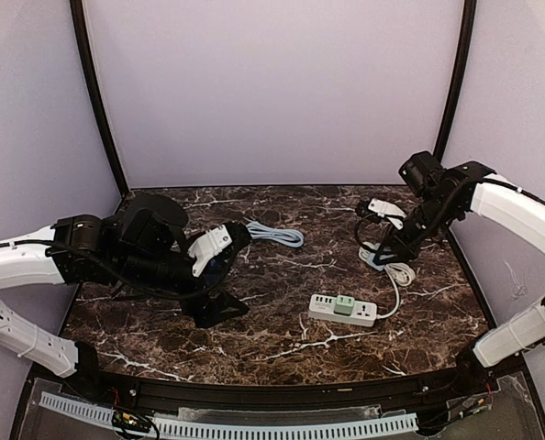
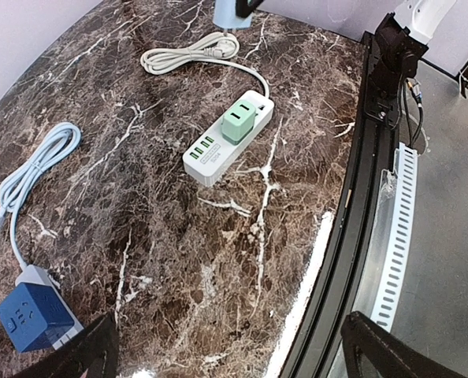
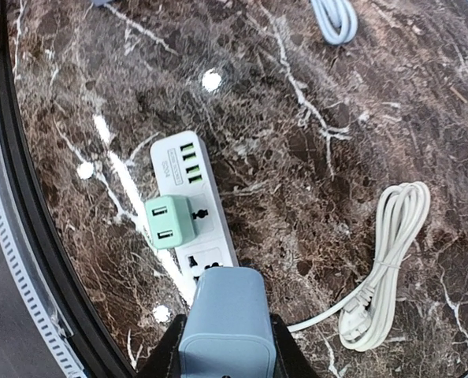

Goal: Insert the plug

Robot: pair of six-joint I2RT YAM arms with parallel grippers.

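My right gripper (image 3: 224,350) is shut on a pale blue plug block (image 3: 222,319), its fingers (image 3: 165,356) pressed against both sides. The plug hangs above the near end of a white power strip (image 3: 188,185), still high and well short of a free socket (image 3: 205,260). A mint green adapter (image 3: 171,220) sits in the strip's middle socket. From above, the strip (image 1: 343,309) lies right of centre, with the held plug (image 1: 372,259) behind it to the right. My left gripper (image 2: 230,340) stands open over bare marble, far from the strip (image 2: 218,150).
The strip's white cable is coiled beside it (image 3: 384,268) (image 1: 399,271). A blue cube socket (image 2: 33,315) with a light blue cable (image 2: 37,169) lies by my left gripper. The table's black front rail (image 2: 352,213) runs close to the strip.
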